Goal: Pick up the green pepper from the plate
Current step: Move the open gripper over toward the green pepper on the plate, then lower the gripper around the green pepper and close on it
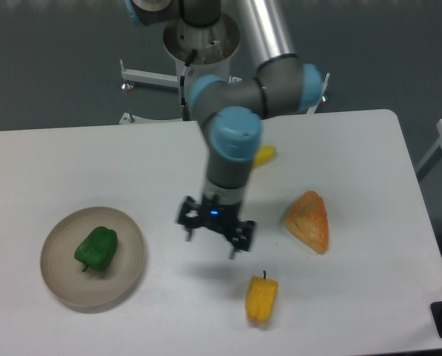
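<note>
Green pepper (96,248) on plate (129,276), well apart from open hand (212,241)

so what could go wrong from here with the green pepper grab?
1. The gripper hangs open over bare table, well right of the plate; the whole sideways approach remains.
2. The green pepper is lumpy and glossy and lies on the plate, so the fingers might slip or clip the raised rim.
3. The yellow pepper lies closer to the gripper, a likely wrong target.
</note>
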Tool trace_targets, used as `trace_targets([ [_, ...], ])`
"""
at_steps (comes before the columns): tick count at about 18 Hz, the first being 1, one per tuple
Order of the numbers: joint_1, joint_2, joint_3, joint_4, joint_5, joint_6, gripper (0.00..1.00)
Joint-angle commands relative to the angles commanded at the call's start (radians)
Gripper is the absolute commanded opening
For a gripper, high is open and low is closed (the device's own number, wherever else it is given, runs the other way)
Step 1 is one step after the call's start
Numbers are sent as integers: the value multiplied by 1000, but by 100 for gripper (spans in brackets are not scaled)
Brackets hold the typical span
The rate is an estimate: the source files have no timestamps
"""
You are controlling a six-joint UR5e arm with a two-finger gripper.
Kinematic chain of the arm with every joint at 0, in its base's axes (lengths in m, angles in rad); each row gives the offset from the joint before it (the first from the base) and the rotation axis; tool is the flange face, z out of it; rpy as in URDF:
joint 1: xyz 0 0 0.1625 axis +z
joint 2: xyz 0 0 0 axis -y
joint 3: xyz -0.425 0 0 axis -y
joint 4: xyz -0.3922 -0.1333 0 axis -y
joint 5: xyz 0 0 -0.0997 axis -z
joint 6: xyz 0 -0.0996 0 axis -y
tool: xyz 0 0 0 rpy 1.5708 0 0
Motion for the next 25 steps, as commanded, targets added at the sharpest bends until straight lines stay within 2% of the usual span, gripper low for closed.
trace_targets([
  [4,-89,-5,-28,8,2,-58,100],
  [8,-140,-18,-48,49,5,-91,100],
  [11,-160,-47,-46,83,9,-92,100],
  [22,-177,-86,-38,95,23,-88,99],
  [23,-177,-87,-35,95,29,-85,91],
  [25,-178,-86,-31,94,28,-85,63],
])
